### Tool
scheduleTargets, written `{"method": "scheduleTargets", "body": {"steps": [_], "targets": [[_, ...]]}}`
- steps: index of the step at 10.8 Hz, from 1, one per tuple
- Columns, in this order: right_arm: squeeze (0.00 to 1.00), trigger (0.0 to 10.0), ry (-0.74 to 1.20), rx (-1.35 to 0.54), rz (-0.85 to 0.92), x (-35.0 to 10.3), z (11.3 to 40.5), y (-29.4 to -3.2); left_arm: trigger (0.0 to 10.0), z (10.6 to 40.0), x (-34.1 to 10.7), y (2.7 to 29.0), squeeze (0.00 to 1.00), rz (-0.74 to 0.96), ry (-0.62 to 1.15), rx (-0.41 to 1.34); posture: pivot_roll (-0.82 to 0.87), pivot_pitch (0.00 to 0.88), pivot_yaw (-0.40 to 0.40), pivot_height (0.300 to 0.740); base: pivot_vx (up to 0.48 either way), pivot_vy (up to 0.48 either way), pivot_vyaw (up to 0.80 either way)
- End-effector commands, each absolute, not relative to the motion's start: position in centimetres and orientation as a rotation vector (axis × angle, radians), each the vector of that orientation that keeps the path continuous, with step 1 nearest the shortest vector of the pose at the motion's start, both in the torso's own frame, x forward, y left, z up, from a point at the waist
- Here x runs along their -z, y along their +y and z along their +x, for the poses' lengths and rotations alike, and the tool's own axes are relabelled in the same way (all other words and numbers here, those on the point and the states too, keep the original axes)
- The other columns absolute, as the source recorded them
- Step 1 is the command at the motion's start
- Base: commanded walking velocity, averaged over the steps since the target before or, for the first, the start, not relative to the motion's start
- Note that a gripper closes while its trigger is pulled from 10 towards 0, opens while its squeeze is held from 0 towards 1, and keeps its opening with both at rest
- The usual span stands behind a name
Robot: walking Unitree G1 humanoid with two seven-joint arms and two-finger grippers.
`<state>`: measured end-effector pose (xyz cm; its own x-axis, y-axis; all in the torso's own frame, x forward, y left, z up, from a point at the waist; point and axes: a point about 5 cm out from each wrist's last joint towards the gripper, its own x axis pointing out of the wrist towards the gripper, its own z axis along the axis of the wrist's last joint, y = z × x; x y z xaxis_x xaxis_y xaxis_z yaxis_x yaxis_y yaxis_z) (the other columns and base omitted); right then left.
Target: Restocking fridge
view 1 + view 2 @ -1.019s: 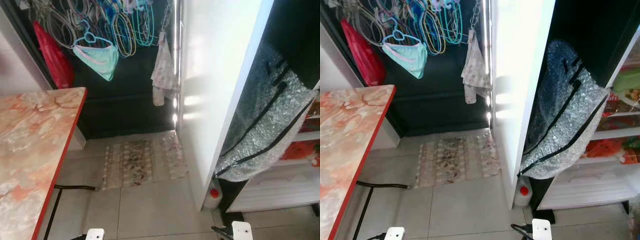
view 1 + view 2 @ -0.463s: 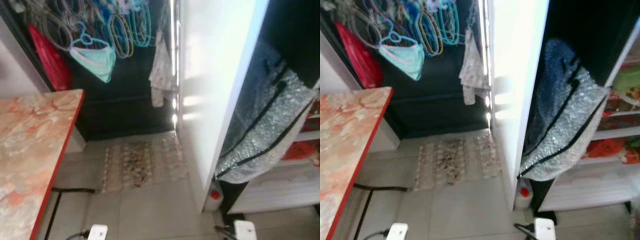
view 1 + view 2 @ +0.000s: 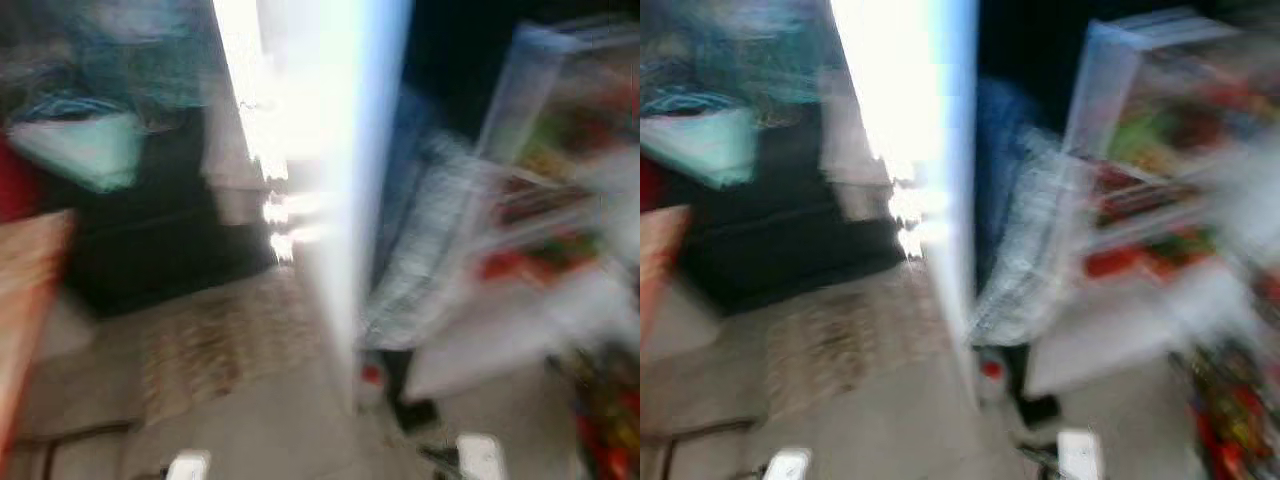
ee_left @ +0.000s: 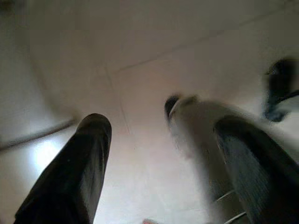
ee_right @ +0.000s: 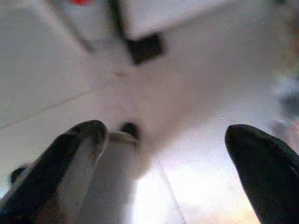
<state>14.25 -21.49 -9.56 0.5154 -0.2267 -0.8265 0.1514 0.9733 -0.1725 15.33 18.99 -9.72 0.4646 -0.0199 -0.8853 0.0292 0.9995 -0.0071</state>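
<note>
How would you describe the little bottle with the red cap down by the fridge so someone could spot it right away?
Start at the tall white panel standing in the middle of the blurred head views. Follow its edge down to the tiled floor. There, at the foot of the panel below the bubble-wrap bag, stands a small pale bottle; its red cap marks it out.

blurred head views share the open fridge (image 3: 520, 200) ahead; wrist views face the floor (image 4: 154, 70) closely.

Legible text: none. Motion blur obscures any labels on the packages on the fridge shelves (image 3: 1160, 190); no brand, number or sign readable.
</note>
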Motion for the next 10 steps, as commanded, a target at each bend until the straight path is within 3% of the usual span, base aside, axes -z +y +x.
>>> {"method": "scheduleTargets", "body": {"steps": [1, 10], "targets": [[0.00, 10.0, 1.010, 0.215, -0.064, 9.72, 14.27, -20.64, 10.0, 14.48, 9.90, 20.03, 0.00, 0.015, 1.112, 0.003, -0.17, 0.000, 0.102, 0.740, 0.000, 0.000, -0.78], [0.00, 10.0, 1.014, 0.215, -0.062, 9.71, 14.34, -20.67, 10.0, 14.52, 9.90, 20.02, 0.00, 0.017, 1.115, -0.002, -0.18, 0.000, 0.104, 0.740, 0.000, 0.000, -0.78]]}}
